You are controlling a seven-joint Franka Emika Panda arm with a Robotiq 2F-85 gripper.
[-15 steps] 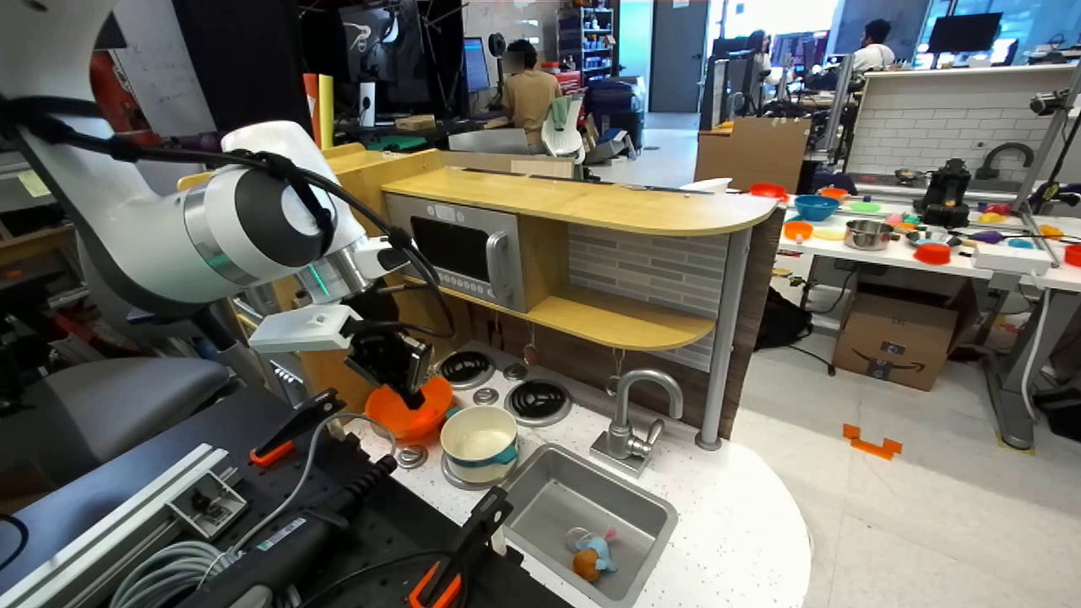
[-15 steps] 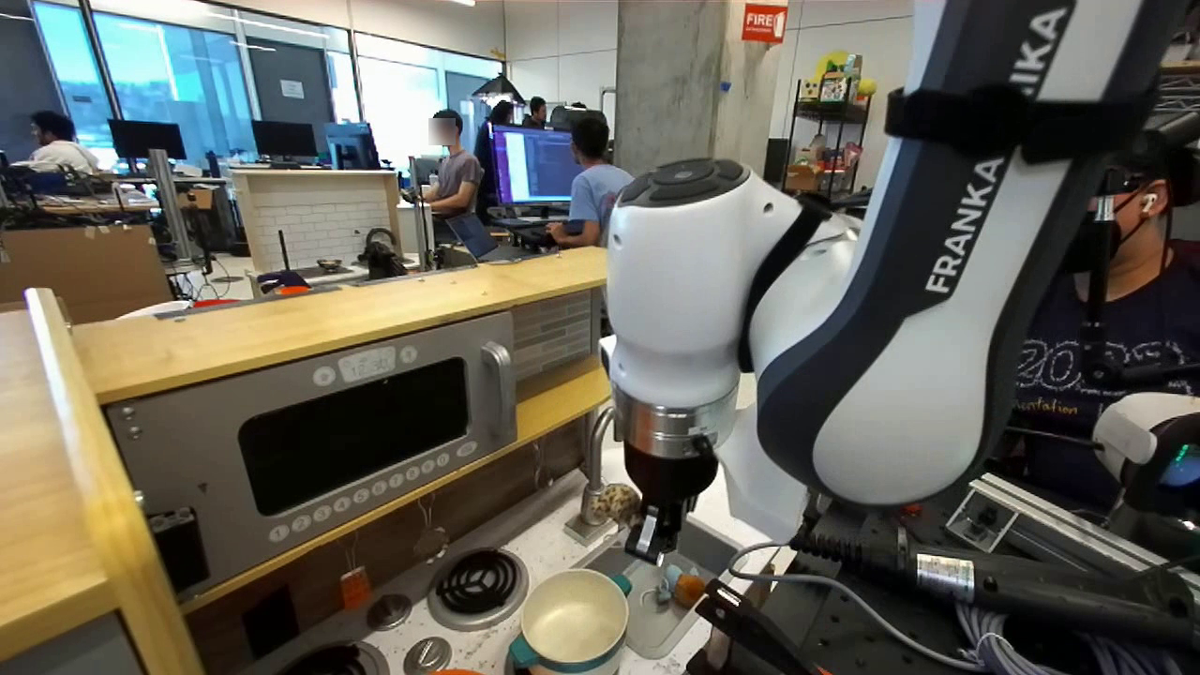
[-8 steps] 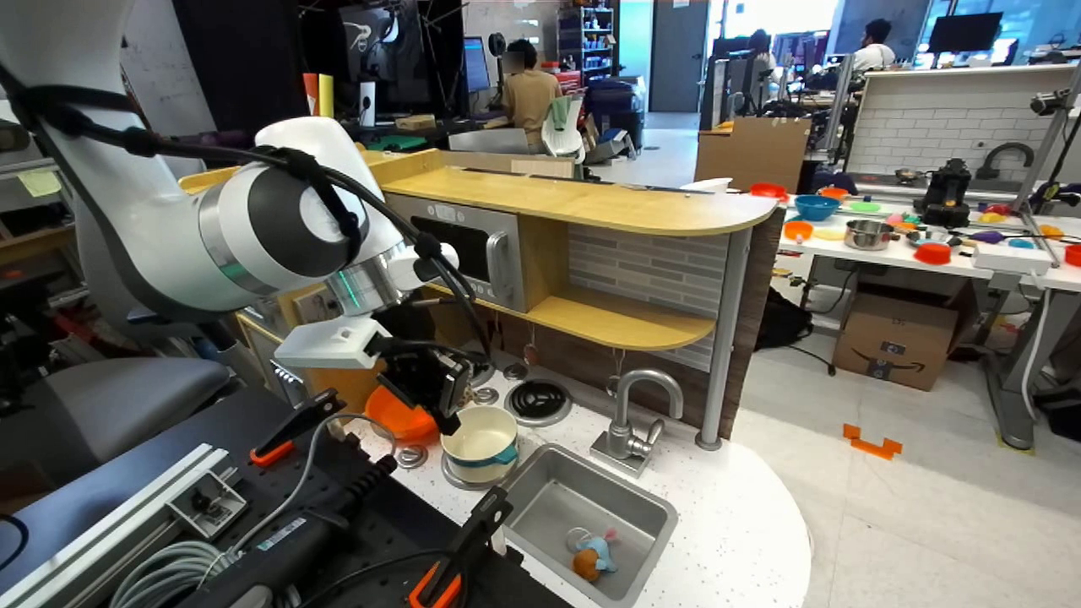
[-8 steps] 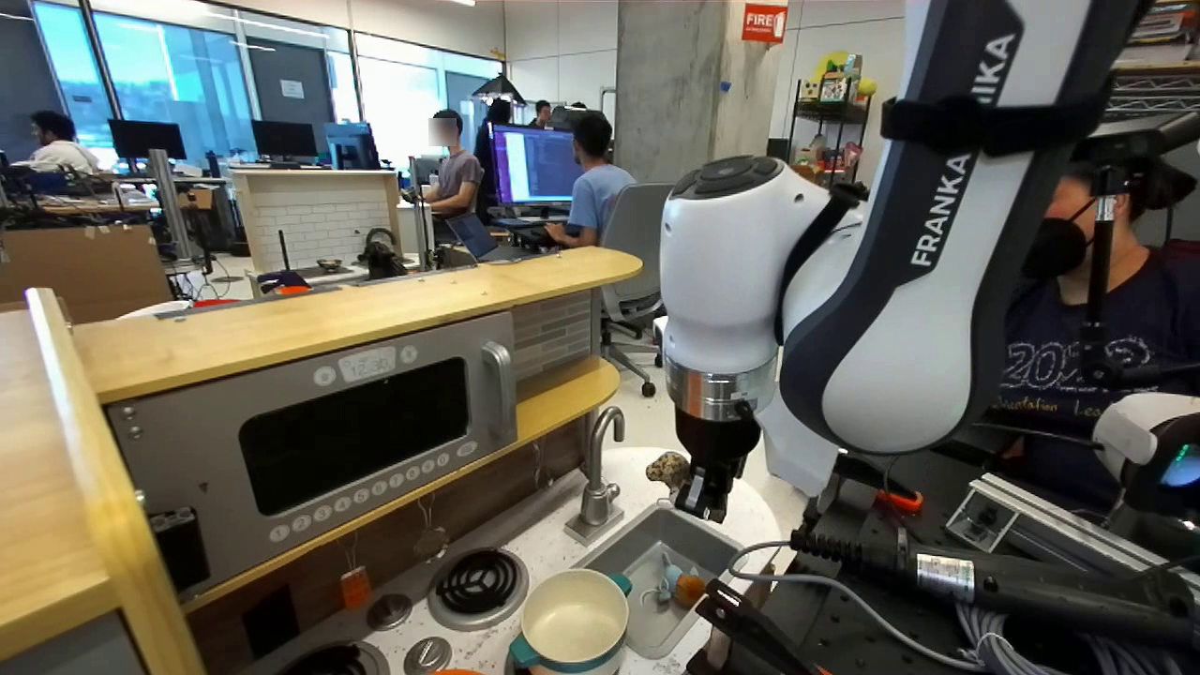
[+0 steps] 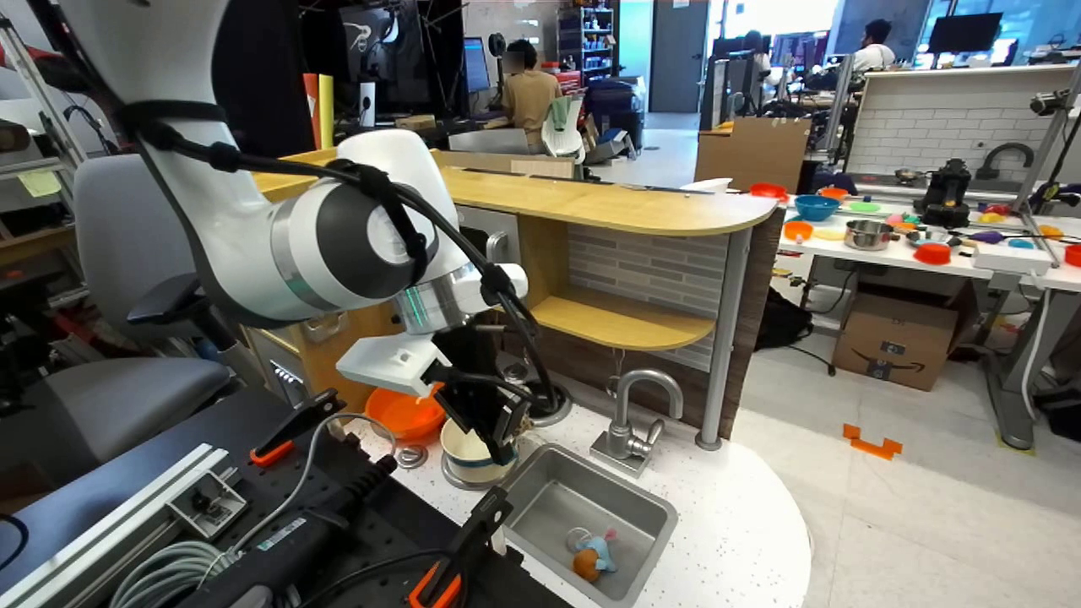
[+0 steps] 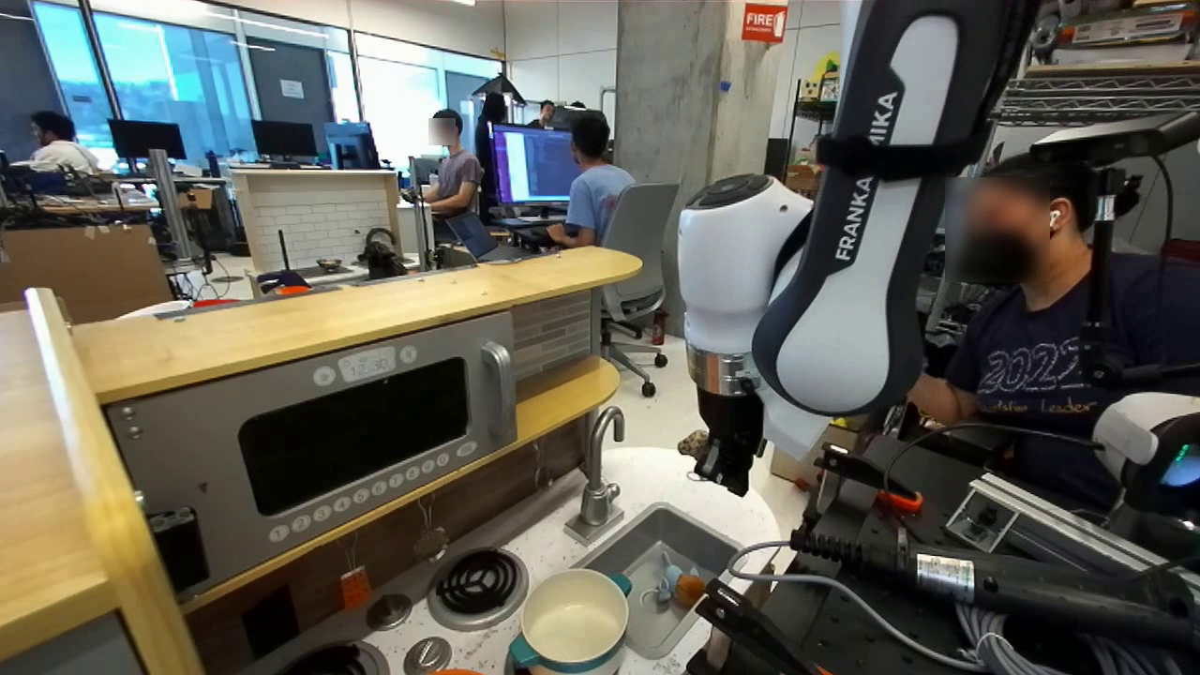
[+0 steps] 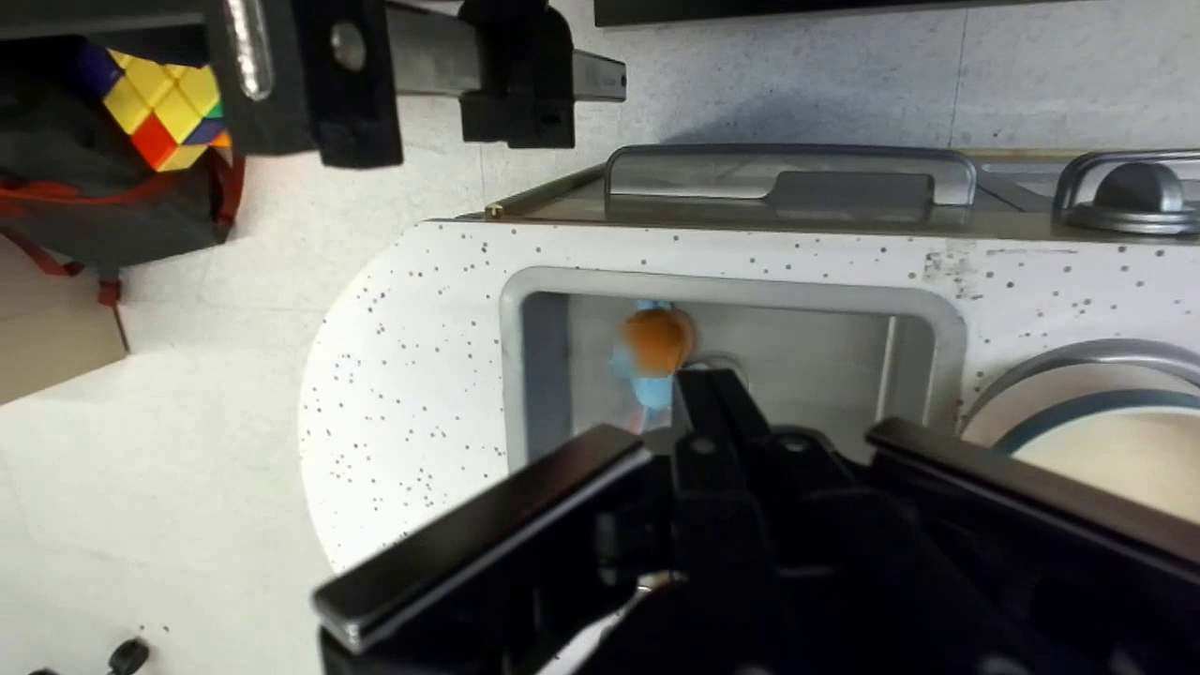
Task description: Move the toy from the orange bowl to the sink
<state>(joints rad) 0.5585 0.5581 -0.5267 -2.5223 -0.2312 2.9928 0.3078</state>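
Note:
My gripper [image 5: 504,439] is held in the air, in front of the pot in this exterior view and above the sink [image 6: 656,628] in an exterior view. Its fingertips [image 7: 712,380] are together in the wrist view. A small brown spotted toy [image 6: 694,443] hangs at the gripper, with a thin loop at the fingertips; the wrist view hides it. The orange bowl [image 5: 405,414] stands left of the pot, with no toy visible in it. A blue toy with an orange-brown ball [image 5: 594,557] lies in the sink, and also shows in the wrist view [image 7: 656,347].
A cream pot with teal handles [image 6: 574,619] stands beside the sink. The arched faucet [image 5: 625,414] rises behind the sink. A wooden shelf [image 5: 625,321] overhangs the counter's back. A black clamp [image 5: 473,540] stands at the sink's near edge. A cable [image 6: 900,637] lies on the black table.
My gripper has moved from over the orange bowl, past the pot, toward the sink. The spotted toy has moved along with it. The blue toy in the sink has not moved.

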